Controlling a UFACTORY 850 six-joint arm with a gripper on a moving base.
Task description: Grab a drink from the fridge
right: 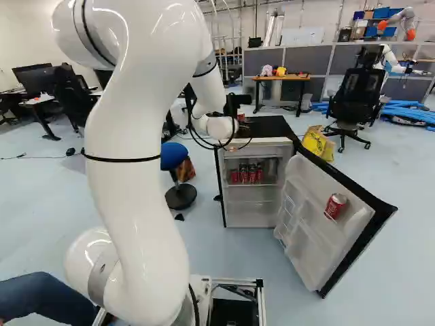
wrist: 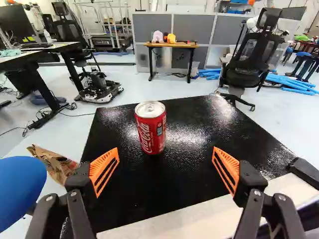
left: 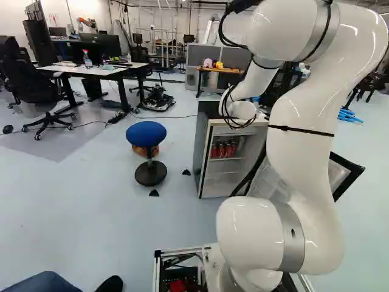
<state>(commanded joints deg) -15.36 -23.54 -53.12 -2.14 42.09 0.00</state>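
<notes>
Can: a red can (wrist: 150, 128) is showing white script down its side, a small block of pale print beside it and a bare silver lid with the tab closed; light is glinting on the rim.
Can's place: it's standing upright on the glossy black fridge top (wrist: 184, 174), ahead of the gripper (wrist: 166, 149) and in line with the gap between its fingers.
Fridge: the door (right: 340, 244) is hanging open, with one more red can (right: 336, 206) sitting in its rack and a row of red cans (right: 246, 174) standing on a shelf inside.
Hidden: the far side of the can on top is facing away; only a scrap of red is peeking past the wrist in the right base view, and the arm (right: 139, 176) is blocking the fingers in both base views.
Cut off: in the left base view the arm is covering much of the open door, so the door can isn't showing there.
Gripper: it's standing wide open, orange pads (wrist: 104, 170) well apart and facing each other; it's holding nothing, and neither finger is touching the can ahead.
</notes>
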